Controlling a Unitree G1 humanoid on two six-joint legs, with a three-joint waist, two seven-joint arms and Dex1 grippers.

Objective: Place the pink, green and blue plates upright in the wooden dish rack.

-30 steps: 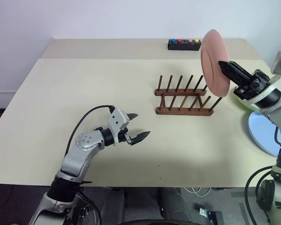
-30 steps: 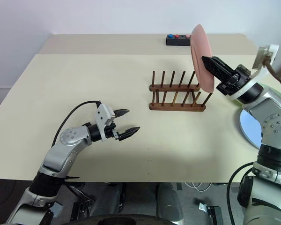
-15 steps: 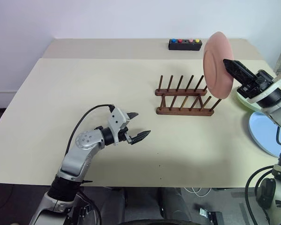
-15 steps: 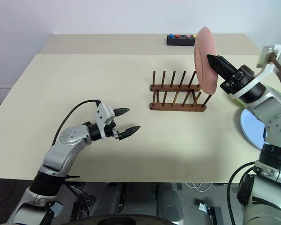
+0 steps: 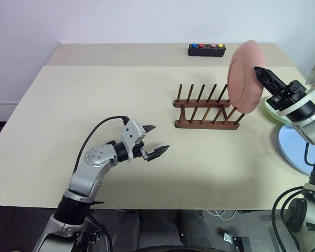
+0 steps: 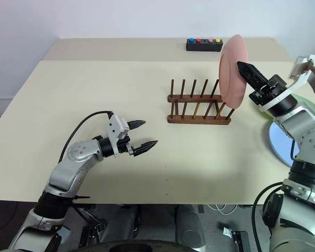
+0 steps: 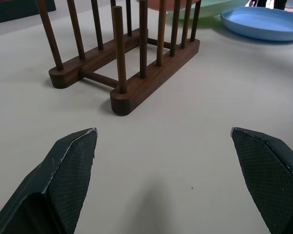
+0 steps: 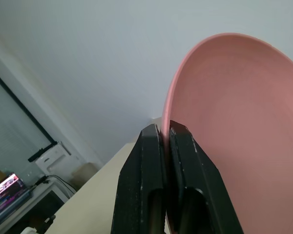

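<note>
The right gripper (image 5: 261, 75) is pinching the rim of the round matte pink plate (image 5: 245, 76) on edge above the 3 o'clock end of the dark brown wooden peg rack (image 5: 205, 109), where lowering it off-line risks striking a peg and tipping the plate, while the left gripper (image 5: 153, 142) is hanging wide open and empty at 7 o'clock from the rack.

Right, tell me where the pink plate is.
In the left eye view the pink plate is held on edge by the right gripper, in the air over the right end of the wooden dish rack.
</note>
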